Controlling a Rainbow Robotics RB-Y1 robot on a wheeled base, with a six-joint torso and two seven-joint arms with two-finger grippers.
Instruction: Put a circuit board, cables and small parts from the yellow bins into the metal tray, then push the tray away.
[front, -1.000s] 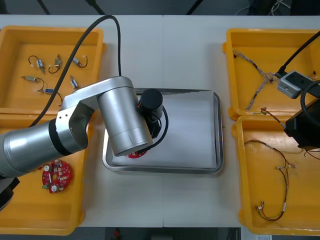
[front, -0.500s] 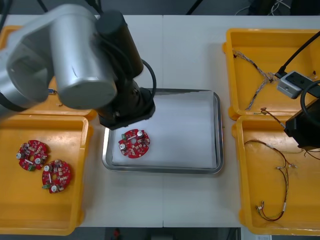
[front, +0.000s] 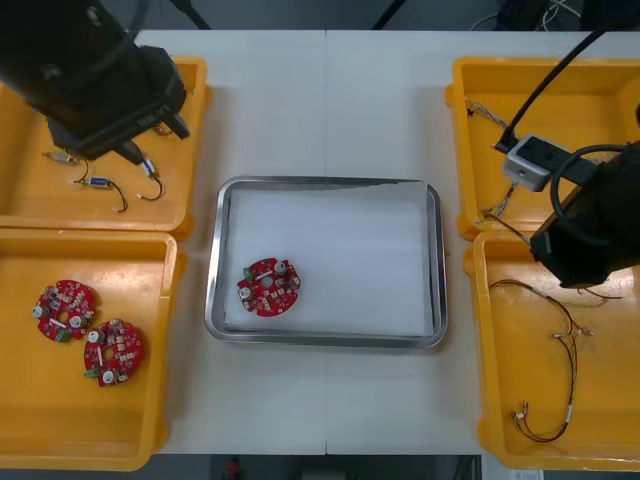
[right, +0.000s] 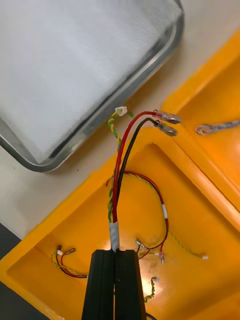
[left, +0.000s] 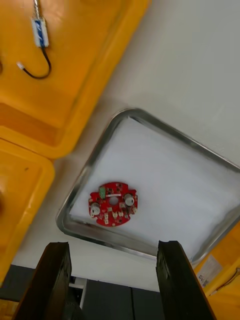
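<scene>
Pinching the light, limp cable (right: 121, 165) at its taped sleeve, your right end effector (right: 115, 252) should expect floppy ends; your left end effector (left: 112, 244) hovers spread, far left.

Metal tray (front: 437, 262) — white floor open over its middle and right side, the one obstacle a red circuit board (front: 268, 287) near its left wall. Bare table (front: 330, 110) open beyond the tray and in narrow strips between it and the yellow bins (front: 478, 330); left arm (front: 95, 75) blocks the far left bin. Right gripper (right: 116, 254), clamped on a cable bundle (right: 114, 232), hangs over the near right bin — that bin's raised rim stands between it and the tray.
</scene>
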